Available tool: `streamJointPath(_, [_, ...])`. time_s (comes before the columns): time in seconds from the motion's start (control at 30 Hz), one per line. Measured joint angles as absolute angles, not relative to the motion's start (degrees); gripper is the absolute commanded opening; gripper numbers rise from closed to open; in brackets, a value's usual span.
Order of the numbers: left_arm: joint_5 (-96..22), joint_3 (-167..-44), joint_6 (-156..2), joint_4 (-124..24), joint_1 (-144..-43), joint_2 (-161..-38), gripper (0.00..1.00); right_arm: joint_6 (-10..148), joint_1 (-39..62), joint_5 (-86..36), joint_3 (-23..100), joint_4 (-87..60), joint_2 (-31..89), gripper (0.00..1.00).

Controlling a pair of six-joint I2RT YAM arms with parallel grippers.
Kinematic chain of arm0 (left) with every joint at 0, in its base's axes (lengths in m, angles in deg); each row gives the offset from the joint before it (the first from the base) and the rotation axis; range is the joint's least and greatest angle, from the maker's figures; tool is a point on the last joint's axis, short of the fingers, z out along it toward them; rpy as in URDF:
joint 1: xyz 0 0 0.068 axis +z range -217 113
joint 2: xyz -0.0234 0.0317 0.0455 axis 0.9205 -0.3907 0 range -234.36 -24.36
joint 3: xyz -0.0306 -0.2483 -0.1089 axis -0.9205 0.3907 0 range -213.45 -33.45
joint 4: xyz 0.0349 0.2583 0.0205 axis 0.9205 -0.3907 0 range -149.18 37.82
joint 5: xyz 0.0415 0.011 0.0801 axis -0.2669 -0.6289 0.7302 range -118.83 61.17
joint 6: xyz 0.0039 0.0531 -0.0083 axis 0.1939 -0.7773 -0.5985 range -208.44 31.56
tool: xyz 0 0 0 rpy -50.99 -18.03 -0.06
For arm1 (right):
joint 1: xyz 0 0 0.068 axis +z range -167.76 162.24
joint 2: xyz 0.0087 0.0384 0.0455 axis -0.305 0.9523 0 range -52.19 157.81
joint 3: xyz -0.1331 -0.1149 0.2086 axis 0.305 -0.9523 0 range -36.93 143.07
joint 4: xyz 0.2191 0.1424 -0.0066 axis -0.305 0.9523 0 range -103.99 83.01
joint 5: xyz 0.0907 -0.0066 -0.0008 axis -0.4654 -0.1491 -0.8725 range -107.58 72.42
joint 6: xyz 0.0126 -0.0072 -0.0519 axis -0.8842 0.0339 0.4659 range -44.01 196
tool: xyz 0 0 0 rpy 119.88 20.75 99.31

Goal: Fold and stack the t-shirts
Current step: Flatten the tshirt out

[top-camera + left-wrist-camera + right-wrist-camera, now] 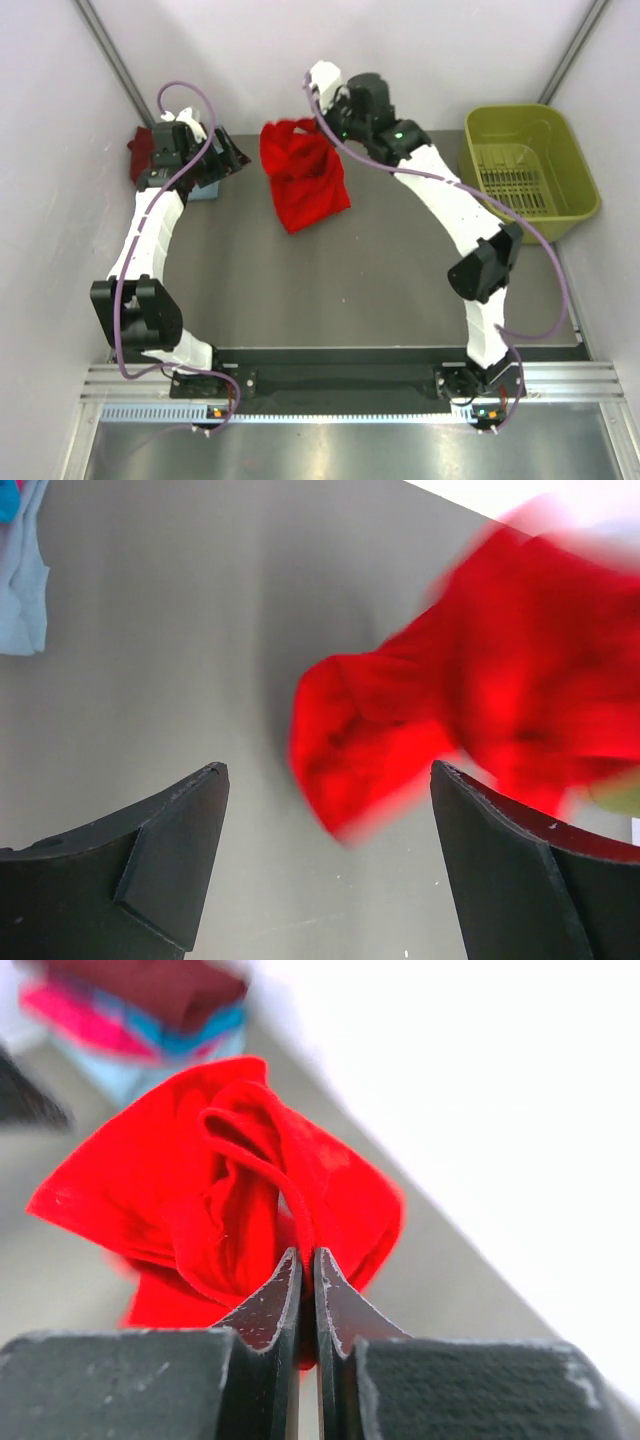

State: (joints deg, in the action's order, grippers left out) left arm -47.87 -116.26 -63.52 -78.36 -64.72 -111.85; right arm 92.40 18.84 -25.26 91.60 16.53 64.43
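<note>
Red shirt: a crumpled bundle (pixel 305 180) in the upper middle of the top view. Its lower part is clear of the table (pixel 350 290) and its top is lifted.
Right gripper: its jaws are pressed together on a fold of the red shirt (pixel 306 1255), at the top edge of the bundle.
Left gripper: its jaws stand wide apart with nothing between them (pixel 325 770). It is in the upper left of the top view.
Stack: folded shirts with a maroon one on top (pixel 140 150), in the upper left of the top view, partly behind the left arm.
Basket: olive (pixel 480 120), in the upper right, well apart from the red shirt.
Direction from the free hand: in the top view the red shirt lies just to the right of the left gripper. In the left wrist view it fills the upper right, and its nearest lobe is ahead of the open fingers.
Long axis: roughly from the upper left to the lower right of the top view. I cannot tell sleeves from hem.
Nearer arm: the right one holds the top, and the left one is near the left side of the bundle.
Step, as I judge: the shirt is not yet spread, so the left gripper probably must take a free edge.
Risk: it could pinch two layers together.
</note>
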Motion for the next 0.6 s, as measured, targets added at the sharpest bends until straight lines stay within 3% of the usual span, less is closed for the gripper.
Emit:
streamJointPath(0.2, [-48.53, -116.26, -63.49, -77.85, -64.74, -113.03, 0.85, 92.35, 15.82, -22.57, 86.07, 12.95, 55.35, 0.00])
streamJointPath(0.5, [-49.16, -116.10, -63.71, -77.53, -64.90, -113.05, 0.85, 86.85, 2.86, -21.59, 49.59, 13.30, 48.49, 0.00])
streamJointPath(0.53, [-49.38, -115.80, -63.76, -77.31, -64.90, -113.05, 0.84, 86.02, 1.03, -21.46, 45.70, 14.46, 48.49, 0.02])
streamJointPath(0.6, [-49.93, -115.23, -63.89, -77.20, -64.90, -113.05, 0.84, 84.40, -1.57, -20.76, 41.00, 15.77, 48.51, 0.24])
